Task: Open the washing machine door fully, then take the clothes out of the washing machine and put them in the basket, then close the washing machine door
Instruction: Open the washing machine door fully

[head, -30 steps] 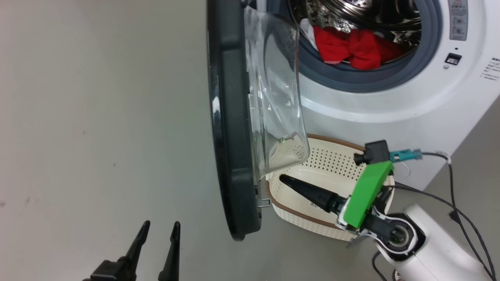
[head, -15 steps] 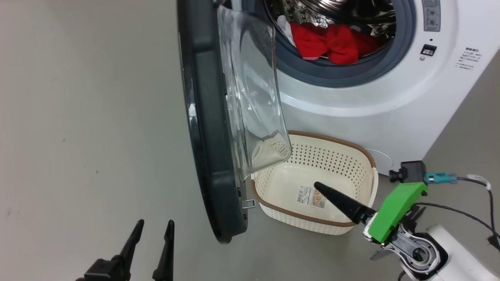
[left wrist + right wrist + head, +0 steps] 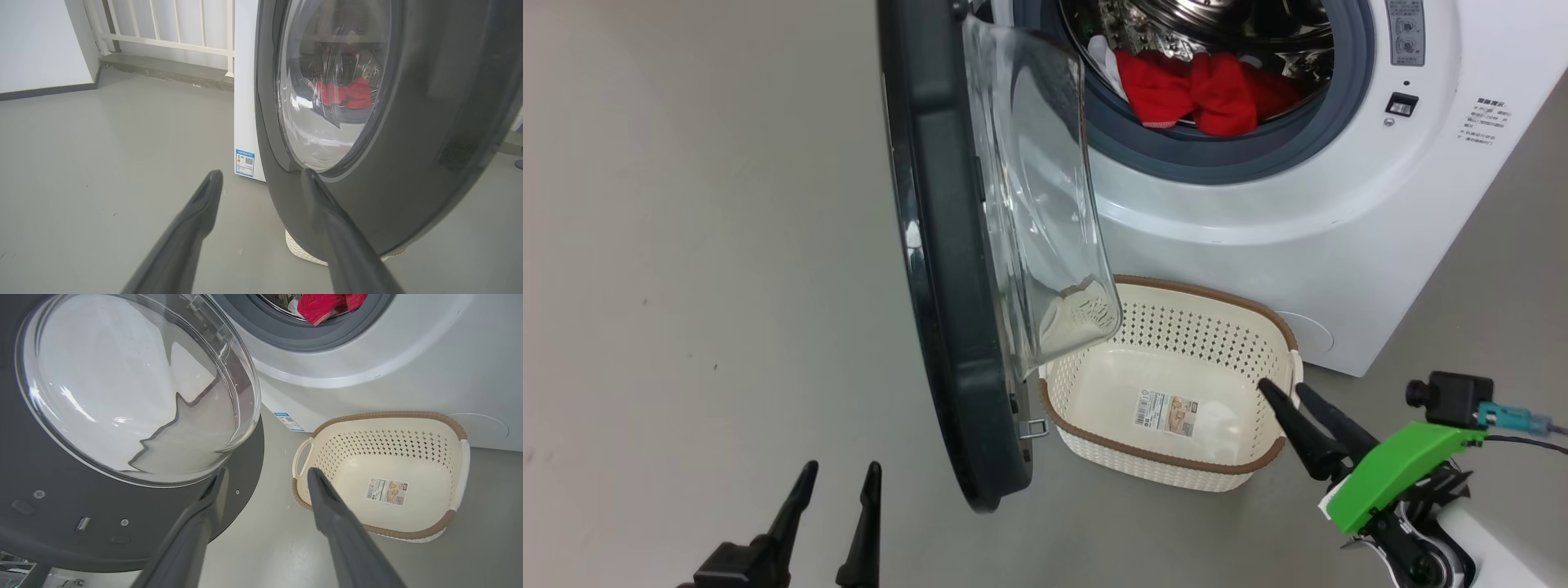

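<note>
Head view: the clothes (image 3: 1201,86) are seen heaped side to side in the washing machine (image 3: 1258,229), at eleven o'clock from the right gripper (image 3: 1284,386) (judged the nearer arm), which is parted and empty beside the basket (image 3: 1176,327). The left gripper (image 3: 841,467), also parted, is found at seven o'clock of the washing machine door (image 3: 939,286).

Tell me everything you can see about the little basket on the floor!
The basket is cream plastic, rectangular with rounded corners, with holes in its sides, a brown woven-look rim and white handles at both ends. A paper label sticks to its base. It is empty and stands upright on the grey floor, in front of the washing machine and beside the open washing machine door. The right gripper hovers by one end, fingers apart; only the floor seems to touch it.
</note>
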Available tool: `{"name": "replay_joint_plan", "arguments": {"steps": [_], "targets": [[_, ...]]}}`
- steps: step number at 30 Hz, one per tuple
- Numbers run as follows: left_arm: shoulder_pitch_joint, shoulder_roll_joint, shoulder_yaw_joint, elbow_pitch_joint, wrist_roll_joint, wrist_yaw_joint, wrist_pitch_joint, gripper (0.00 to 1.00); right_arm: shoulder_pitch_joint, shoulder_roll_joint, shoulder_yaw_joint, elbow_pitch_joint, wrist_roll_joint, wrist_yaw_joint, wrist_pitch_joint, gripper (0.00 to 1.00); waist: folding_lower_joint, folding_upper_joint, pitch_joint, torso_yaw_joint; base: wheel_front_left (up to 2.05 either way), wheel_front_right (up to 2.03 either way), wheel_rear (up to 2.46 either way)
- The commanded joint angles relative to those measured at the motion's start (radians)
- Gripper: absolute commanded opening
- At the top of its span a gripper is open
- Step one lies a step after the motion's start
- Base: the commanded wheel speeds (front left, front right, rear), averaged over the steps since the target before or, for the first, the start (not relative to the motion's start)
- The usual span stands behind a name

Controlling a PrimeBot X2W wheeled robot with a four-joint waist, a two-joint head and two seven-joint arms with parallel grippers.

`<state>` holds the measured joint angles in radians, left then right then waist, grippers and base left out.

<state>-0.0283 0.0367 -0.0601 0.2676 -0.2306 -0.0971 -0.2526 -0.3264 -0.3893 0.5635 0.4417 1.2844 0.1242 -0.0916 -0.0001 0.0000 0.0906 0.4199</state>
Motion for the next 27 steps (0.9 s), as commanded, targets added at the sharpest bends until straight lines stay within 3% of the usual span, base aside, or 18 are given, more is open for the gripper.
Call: {"name": "replay_joint_plan", "arguments": {"steps": [1,5,10,15,27], "targets": [[-0.020,0.013,0.038,-0.018,0.010,-0.004,-0.009,1.00,0.004,-0.018,0.019,-0.011,-0.018,0.007,-0.043,1.00,0.0001,0.0000,-0.001,0.000,0.00,0.00,0.00],[-0.016,0.013,0.038,-0.017,0.010,-0.002,-0.009,1.00,-0.001,-0.038,0.062,0.023,-0.094,0.007,-0.141,1.00,0.0001,0.0000,-0.001,-0.003,0.00,0.00,0.00],[-0.017,0.013,0.035,-0.016,0.009,0.000,-0.009,1.00,-0.004,-0.038,0.067,0.050,-0.165,0.007,-0.169,1.00,0.0001,0.0000,0.001,-0.005,0.00,0.00,0.00],[-0.019,0.013,0.035,-0.015,0.009,0.000,-0.009,1.00,0.013,-0.018,-0.021,0.027,-0.267,0.007,-0.170,1.00,0.0001,0.0000,0.005,-0.007,0.00,0.00,0.00],[-0.029,0.013,0.025,-0.018,0.005,0.007,-0.009,1.00,0.136,0.082,-0.286,-0.112,-0.674,0.007,-0.170,1.00,0.0001,0.0000,0.019,0.002,0.00,0.00,0.00]]}}
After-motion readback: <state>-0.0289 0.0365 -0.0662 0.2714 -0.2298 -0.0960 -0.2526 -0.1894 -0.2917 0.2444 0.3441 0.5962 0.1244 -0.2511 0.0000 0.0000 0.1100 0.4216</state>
